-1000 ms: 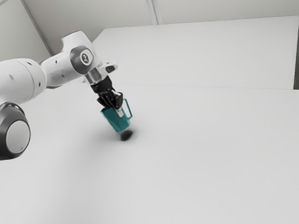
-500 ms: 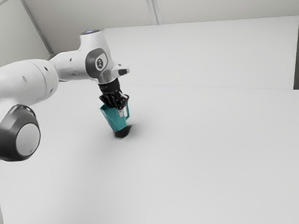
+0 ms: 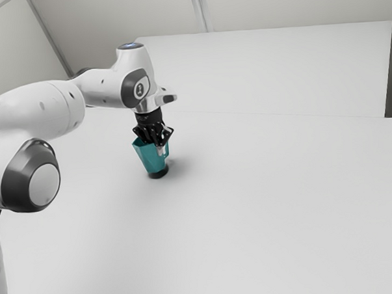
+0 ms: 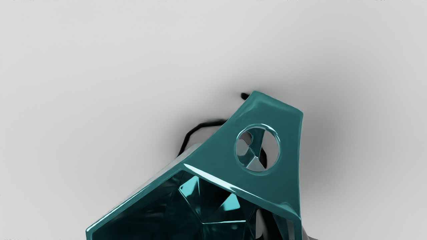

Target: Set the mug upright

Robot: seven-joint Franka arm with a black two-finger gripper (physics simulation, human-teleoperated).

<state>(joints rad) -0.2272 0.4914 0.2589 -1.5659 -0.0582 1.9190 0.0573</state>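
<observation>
We have the gripper nearly closed, pinching the mug's wall; mug leans; we judge righting underway; next: level base, settle, release

The mug is teal; its handle is pierced.

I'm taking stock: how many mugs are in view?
1: the teal faceted mug, held by the black two-finger claw over the white tabletop, in the exterior view's left half. Another could hide behind the white jointed arm.
</observation>
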